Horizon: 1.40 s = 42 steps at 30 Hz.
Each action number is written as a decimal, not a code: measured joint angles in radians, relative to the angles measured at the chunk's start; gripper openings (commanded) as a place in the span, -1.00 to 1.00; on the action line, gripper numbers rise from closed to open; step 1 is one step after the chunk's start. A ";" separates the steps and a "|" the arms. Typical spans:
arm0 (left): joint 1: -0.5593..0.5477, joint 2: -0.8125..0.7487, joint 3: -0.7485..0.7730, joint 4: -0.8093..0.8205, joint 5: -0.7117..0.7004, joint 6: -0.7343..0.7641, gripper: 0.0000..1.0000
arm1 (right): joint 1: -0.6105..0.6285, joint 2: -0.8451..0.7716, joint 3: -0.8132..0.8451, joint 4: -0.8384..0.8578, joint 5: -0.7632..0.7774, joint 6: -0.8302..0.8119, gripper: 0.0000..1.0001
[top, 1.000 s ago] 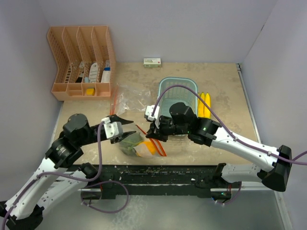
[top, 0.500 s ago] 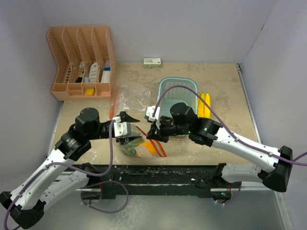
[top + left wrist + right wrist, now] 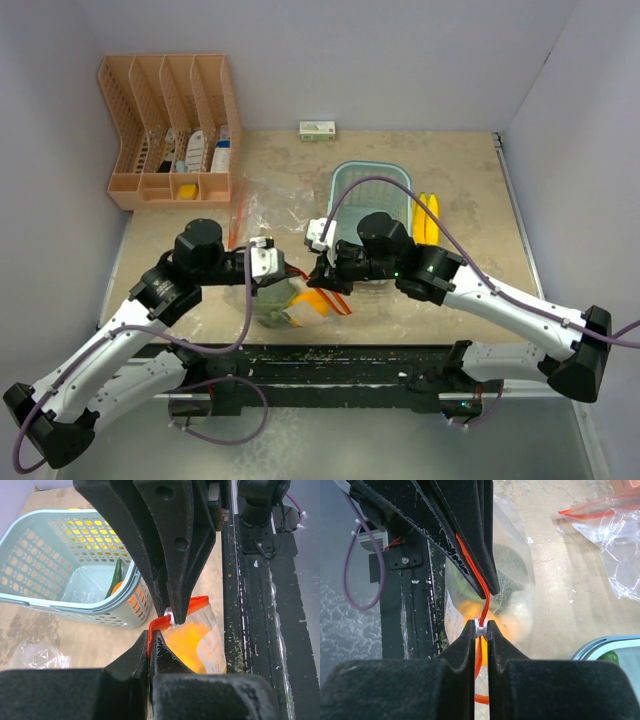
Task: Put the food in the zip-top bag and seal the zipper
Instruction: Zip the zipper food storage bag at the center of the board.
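The zip-top bag (image 3: 290, 306) lies near the table's front edge. A green broccoli-like head (image 3: 508, 568) and something orange (image 3: 190, 641) show through its clear plastic. My left gripper (image 3: 150, 639) is shut on the bag's red zipper strip (image 3: 156, 624). Just to its right, my right gripper (image 3: 480, 626) is shut on the white zipper slider (image 3: 480, 625). The two grippers' tips nearly touch above the bag (image 3: 283, 272) (image 3: 322, 277). A long green vegetable (image 3: 117, 575) and an orange fruit (image 3: 118, 587) lie in the light blue basket (image 3: 345, 178). Yellow bananas (image 3: 427, 218) lie right of it.
A second, empty zip-top bag (image 3: 262, 205) lies behind the left gripper. An orange desk organizer (image 3: 170, 130) stands at the back left and a small box (image 3: 318, 129) at the back wall. The black rail (image 3: 330, 360) runs along the near edge.
My left gripper has moved right to the bag's top edge, opened wider on the way, and shut on the red zipper strip. The right gripper has kept its grip on the slider.
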 measured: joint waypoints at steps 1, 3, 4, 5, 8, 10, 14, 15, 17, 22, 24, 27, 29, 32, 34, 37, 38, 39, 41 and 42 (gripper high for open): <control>0.000 -0.002 0.000 0.003 -0.005 -0.011 -1.00 | 0.000 -0.002 0.000 0.000 0.000 0.000 -0.88; 0.000 -0.014 -0.002 0.005 -0.019 -0.024 -1.00 | 0.000 -0.006 0.000 0.005 0.003 0.000 -0.88; -0.001 -0.024 -0.004 0.006 -0.033 -0.037 -1.00 | 0.000 -0.007 0.000 0.008 0.004 0.000 -0.88; -0.002 -0.039 -0.006 0.006 -0.051 -0.043 -1.00 | 0.000 -0.010 0.000 0.014 0.007 0.000 -0.88; -0.004 -0.097 -0.015 0.008 -0.102 -0.062 -1.00 | 0.000 -0.016 0.000 0.050 0.008 0.001 -0.88; -0.008 -0.139 -0.018 0.008 -0.137 -0.070 -1.00 | 0.001 -0.023 0.000 0.076 0.008 0.001 -0.88; -0.009 -0.197 -0.018 0.009 -0.182 -0.089 -1.00 | 0.005 -0.032 0.000 0.122 0.006 0.002 -0.89; -0.009 -0.206 -0.018 0.008 -0.194 -0.092 -1.00 | 0.005 -0.032 0.000 0.128 0.006 0.002 -0.89; -0.009 -0.219 -0.018 0.007 -0.217 -0.095 -1.00 | 0.005 -0.032 -0.004 0.136 0.006 0.002 -0.89; -0.009 -0.245 -0.018 -0.007 -0.274 -0.100 -1.00 | 0.005 -0.039 -0.033 0.135 0.008 0.006 -0.87; -0.008 -0.261 -0.018 -0.011 -0.290 -0.100 -1.00 | 0.005 -0.048 -0.044 0.131 0.008 0.010 -0.87; -0.008 -0.276 -0.018 -0.011 -0.306 -0.102 -1.00 | 0.005 -0.056 -0.055 0.135 0.008 0.026 -0.87; -0.008 -0.278 -0.016 -0.019 -0.315 -0.102 -1.00 | 0.005 -0.060 -0.069 0.136 0.009 0.040 -0.88; -0.008 -0.273 -0.007 -0.030 -0.338 -0.100 -1.00 | 0.005 -0.057 -0.097 0.135 0.024 0.071 -0.87; -0.008 -0.268 0.009 -0.042 -0.360 -0.098 -1.00 | 0.005 -0.051 -0.112 0.128 0.035 0.095 -0.88; -0.007 -0.262 0.041 -0.063 -0.393 -0.087 -1.00 | 0.004 -0.039 -0.128 0.124 0.053 0.124 -0.87; -0.007 -0.262 0.051 -0.071 -0.400 -0.084 -1.00 | 0.004 -0.037 -0.131 0.122 0.054 0.133 -0.87; -0.007 -0.262 0.062 -0.077 -0.409 -0.079 -1.00 | 0.003 -0.034 -0.132 0.123 0.056 0.141 -0.87; -0.006 -0.263 0.083 -0.082 -0.425 -0.069 -1.00 | 0.003 -0.034 -0.134 0.125 0.057 0.155 -0.87; -0.006 -0.263 0.089 -0.082 -0.432 -0.064 -1.00 | 0.003 -0.034 -0.135 0.125 0.057 0.159 -0.86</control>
